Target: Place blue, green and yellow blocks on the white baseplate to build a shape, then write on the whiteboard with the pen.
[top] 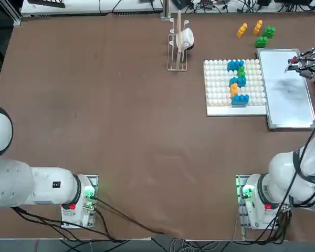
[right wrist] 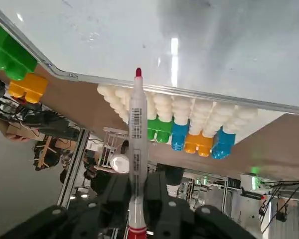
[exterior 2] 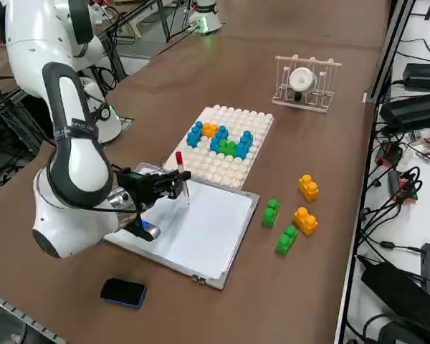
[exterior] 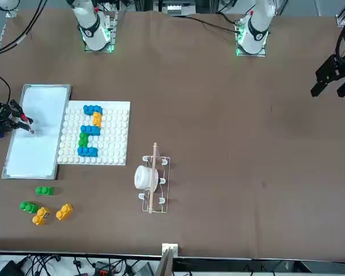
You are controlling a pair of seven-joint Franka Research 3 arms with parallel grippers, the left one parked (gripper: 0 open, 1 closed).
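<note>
Top view: right gripper (top: 300,65) sits over the far end of the whiteboard (top: 290,100), which lies flush against the white baseplate (top: 218,84). The pen is barely resolvable here. The blocks (top: 238,82) on the plate form a blue, green and orange zigzag; spare blocks (top: 259,32) lie loose on the table beyond it.

Front view: gripper (exterior: 6,118) hangs at the board's outer long edge, red pen tip (exterior: 27,121) pointing in over the board surface (exterior: 37,135). Whether the tip touches cannot be told.

Right side view: pen (exterior 2: 180,172) stands near upright in the fingers, red back end uppermost and tip down toward the board (exterior 2: 201,229). Board is smooth and glossy in a thin metal frame. A dark blue eraser (exterior 2: 123,292) lies just off its near edge.

Right wrist view: fingers (right wrist: 117,199) are clamped on the pen barrel (right wrist: 135,149) near its red back end; long stretch of barrel juts free toward the tip.

Handling judgement: pen is light, rigid, slick round plastic. A grip this far back gives the tip leverage, so pressing down could pivot or slide it in the pads. Light contact is advisable; the felt tip should glide on the slick board. Bricks are hard, glossy, studded.
</note>
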